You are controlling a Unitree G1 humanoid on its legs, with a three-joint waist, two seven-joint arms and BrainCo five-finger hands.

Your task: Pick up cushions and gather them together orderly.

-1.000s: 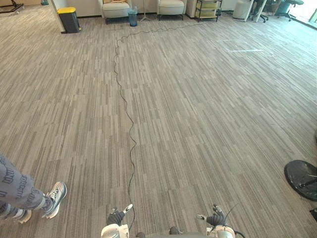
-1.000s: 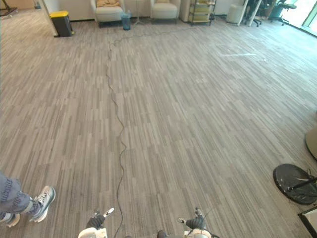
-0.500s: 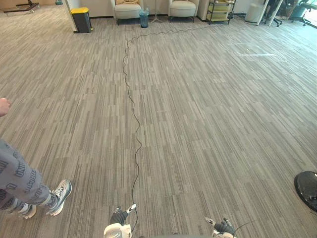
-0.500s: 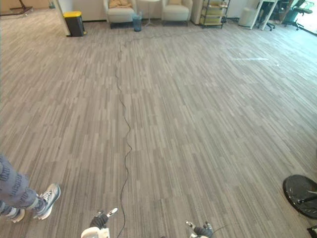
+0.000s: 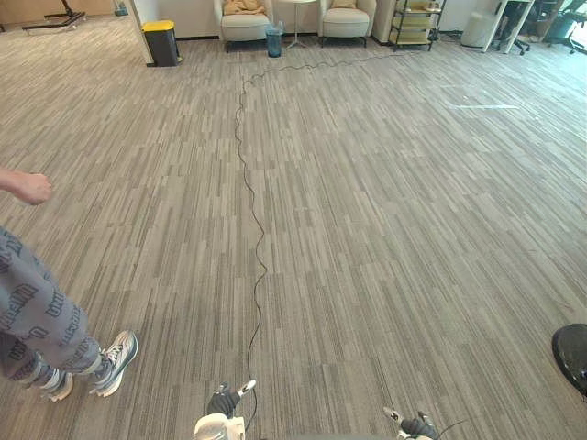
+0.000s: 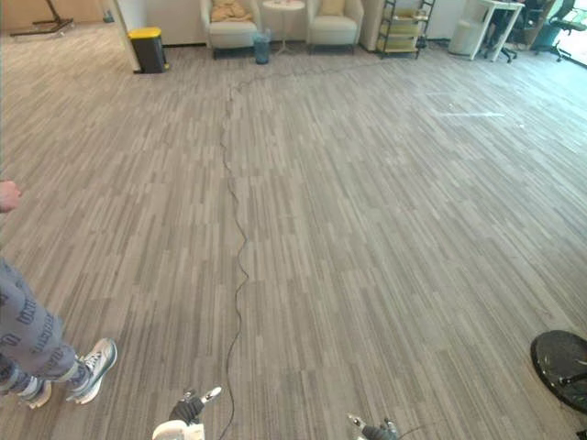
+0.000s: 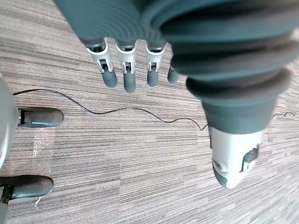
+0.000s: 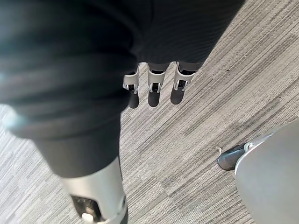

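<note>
Far across the carpet stand two pale armchairs against the wall. A tan cushion lies on the left armchair, and another tan cushion leans on the right armchair. My left hand hangs low at the bottom edge of the eye views. Its fingers are straight above bare carpet and hold nothing. My right hand hangs at the lower right, its fingers also straight and empty. Both hands are several metres from the cushions.
A person in grey patterned trousers stands close at my left, one hand out. A yellow-lidded bin, a blue bin and a shelf cart stand by the far wall. A black round base lies at the right.
The camera has swung, so the chairs sit nearer the centre and the black base has slid to the right edge. The person's hand has come into view. Both my hands still hang open.
</note>
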